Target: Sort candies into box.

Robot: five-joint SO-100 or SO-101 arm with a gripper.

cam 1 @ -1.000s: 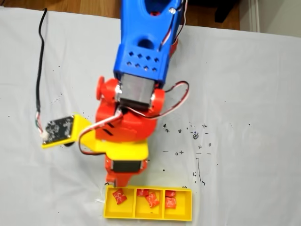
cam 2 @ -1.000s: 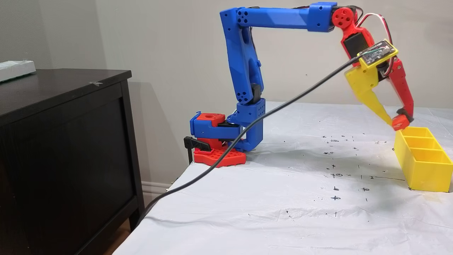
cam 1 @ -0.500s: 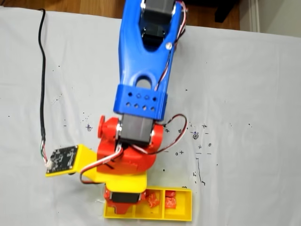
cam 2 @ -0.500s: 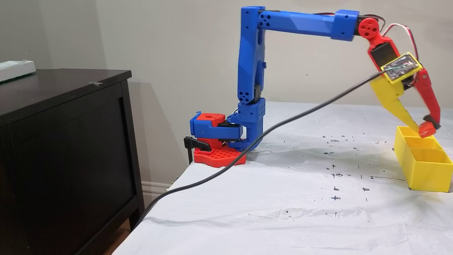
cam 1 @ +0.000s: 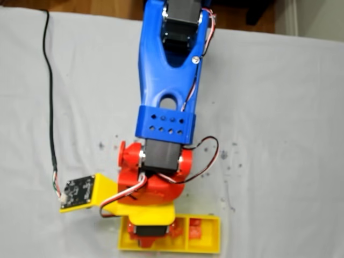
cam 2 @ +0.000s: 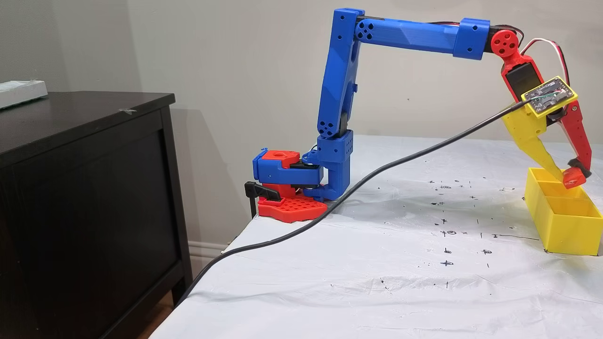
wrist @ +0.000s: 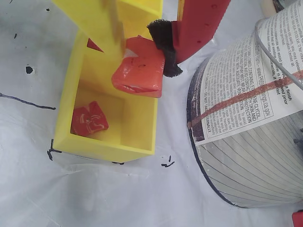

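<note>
A: What's occluded top-down?
B: Arm (cam 1: 164, 123) covers the left compartment and most of the middle one of the box (cam 1: 210, 243). Box's lower edge sits right at the frame edge.

A: Wrist view?
B: Yellow finger (wrist: 102, 21) hides the far compartments. Printed cylinder (wrist: 251, 127) is cut off at the right; most text too small to read.

A: Side view?
B: Box (cam 2: 565, 226) contents are hidden by its walls, and its right end is clipped. Held candy (cam 2: 574, 178) is too small to make out.

We see a table (cam 2: 377, 292) under a white sheet dotted with small black pen marks. Directly below the gripper (cam 2: 567, 176) sits the yellow box (cam 2: 565, 230); a black cable (cam 2: 292, 230) trails across the sheet behind the gripper, past the arm's red base (cam 2: 292, 209).
</note>
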